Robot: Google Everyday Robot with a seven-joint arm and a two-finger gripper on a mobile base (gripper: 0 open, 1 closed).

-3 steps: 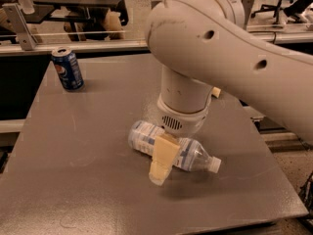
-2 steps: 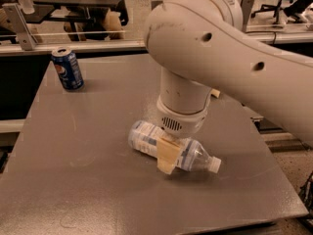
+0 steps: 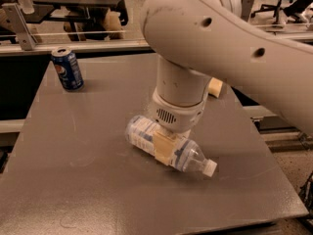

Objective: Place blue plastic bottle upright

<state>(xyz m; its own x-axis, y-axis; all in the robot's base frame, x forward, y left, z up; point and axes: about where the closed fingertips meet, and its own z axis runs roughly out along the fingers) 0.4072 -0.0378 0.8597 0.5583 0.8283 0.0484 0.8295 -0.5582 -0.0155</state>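
Gripper [image 3: 165,143] low at mid-table [image 3: 88,190], clamped across the blue plastic bottle [image 3: 188,155]; near finger [image 3: 166,150] drawn in against the label since a second ago. Lying on its side, cap front-right. On the table: one bottle, one Pepsi can [image 3: 67,70], well apart, and a pale yellow block behind the arm.

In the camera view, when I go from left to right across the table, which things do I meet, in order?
Pepsi can → blue plastic bottle, lying on its side → pale yellow block, at the back right. The tool sits over the bottle's middle, so it has no separate place in the order.
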